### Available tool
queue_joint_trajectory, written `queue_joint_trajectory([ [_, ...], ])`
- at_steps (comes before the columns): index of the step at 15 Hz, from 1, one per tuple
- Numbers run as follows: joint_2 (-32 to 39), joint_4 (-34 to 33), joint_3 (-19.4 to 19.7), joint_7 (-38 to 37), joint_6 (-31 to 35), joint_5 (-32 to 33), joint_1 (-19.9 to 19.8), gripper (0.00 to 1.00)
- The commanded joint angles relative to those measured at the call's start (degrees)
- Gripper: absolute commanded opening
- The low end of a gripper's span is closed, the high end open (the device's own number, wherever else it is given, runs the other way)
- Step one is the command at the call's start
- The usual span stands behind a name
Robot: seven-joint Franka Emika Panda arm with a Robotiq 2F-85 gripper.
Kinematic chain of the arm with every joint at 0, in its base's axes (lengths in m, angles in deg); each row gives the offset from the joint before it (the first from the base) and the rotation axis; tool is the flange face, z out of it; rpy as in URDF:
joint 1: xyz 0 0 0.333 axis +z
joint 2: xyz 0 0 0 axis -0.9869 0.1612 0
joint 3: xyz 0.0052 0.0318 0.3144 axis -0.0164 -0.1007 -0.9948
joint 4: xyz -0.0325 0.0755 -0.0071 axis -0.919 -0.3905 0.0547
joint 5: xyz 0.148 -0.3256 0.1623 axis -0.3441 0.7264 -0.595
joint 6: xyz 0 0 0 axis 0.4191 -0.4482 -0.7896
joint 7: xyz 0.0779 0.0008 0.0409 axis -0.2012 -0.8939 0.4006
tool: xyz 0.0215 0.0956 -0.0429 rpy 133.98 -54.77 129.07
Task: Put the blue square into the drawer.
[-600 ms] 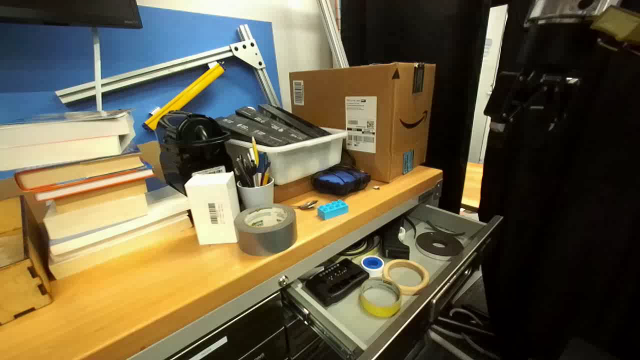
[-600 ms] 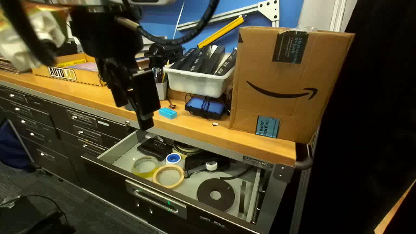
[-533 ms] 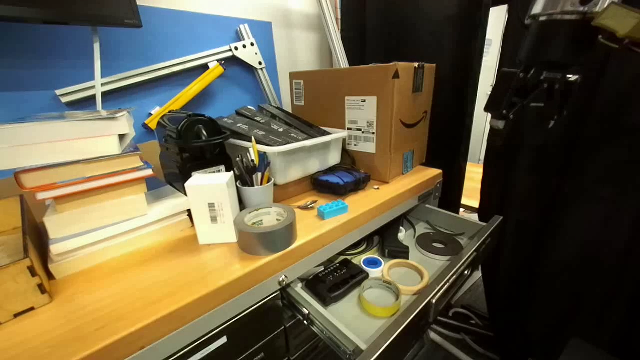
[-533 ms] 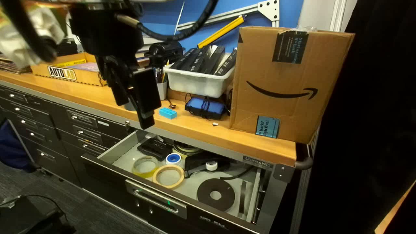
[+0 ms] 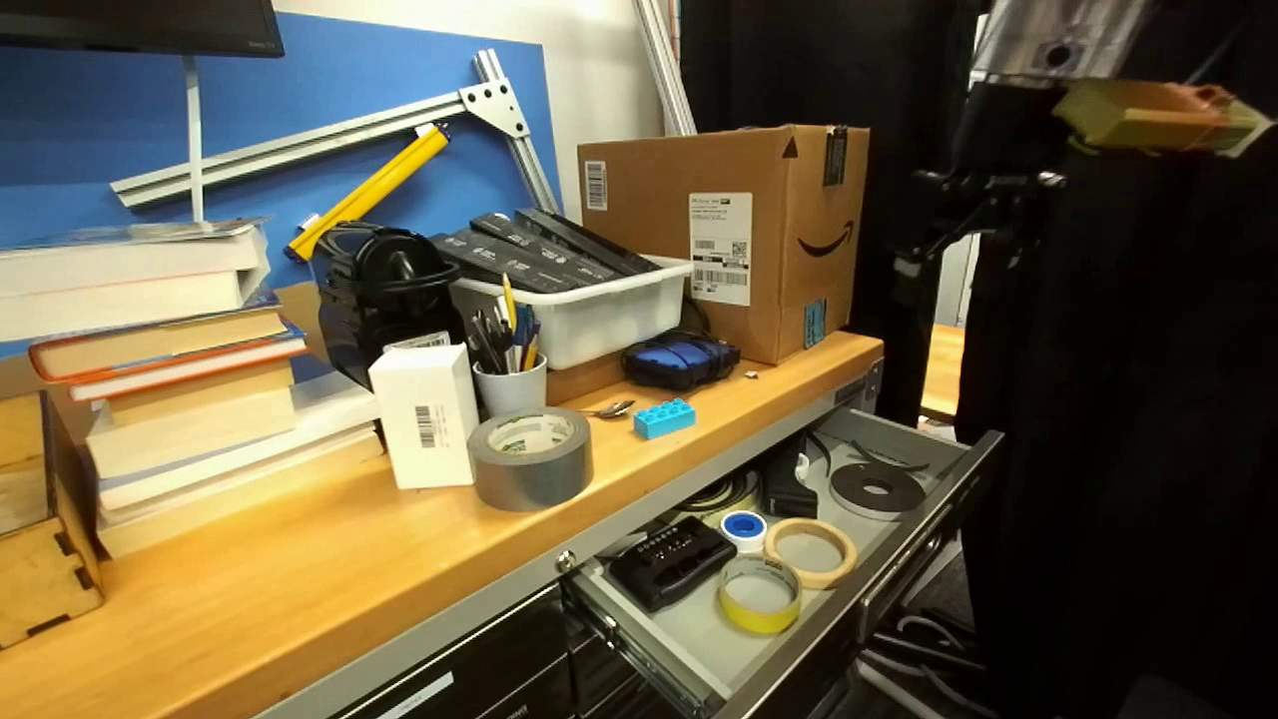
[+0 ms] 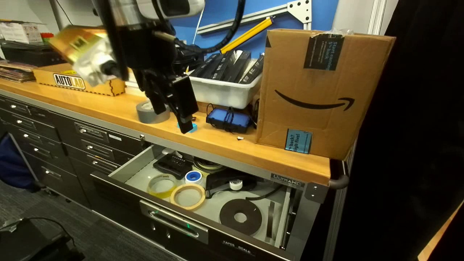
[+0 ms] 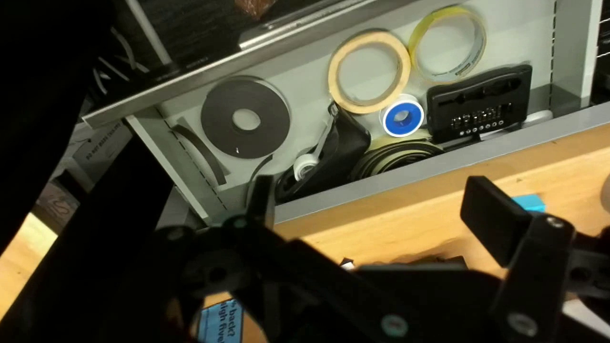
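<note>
At the bench [image 5: 300,549]: gripper [image 7: 376,209] hangs aloft, spread wide.
Block [image 5: 665,420]: light blue, sitting on the bench between grey tape [image 5: 534,476] and a blue-and-black object [image 5: 684,361], well apart from the gripper.
Drawer [image 5: 689,641]: stands open below, holding tape rolls [image 5: 760,622].
Box [image 6: 311,121]: standing at the bench's end.

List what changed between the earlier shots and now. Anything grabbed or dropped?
The hand moved right and slightly up in an exterior view, so more of the gray tape shows there. Nothing grabbed or dropped: the hand is open, nothing in it.
Unchanged: blue brick on the bench, drawer pulled open.
</note>
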Motion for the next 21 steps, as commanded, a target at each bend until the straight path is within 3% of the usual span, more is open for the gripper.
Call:
queue_joint_trajectory([
  [1,10.38,-3.83,-5.03,-3.43,6.63,0.2,2.36,1.0],
  [5,20.17,-8.1,-9.83,-6.01,8.65,1.38,4.61,1.0],
  [9,28.36,-12.7,-12.19,-7.41,9.73,1.64,6.89,1.0],
  [21,43.12,-24.7,-12.11,-8.81,10.27,4.67,10.85,1.0],
])
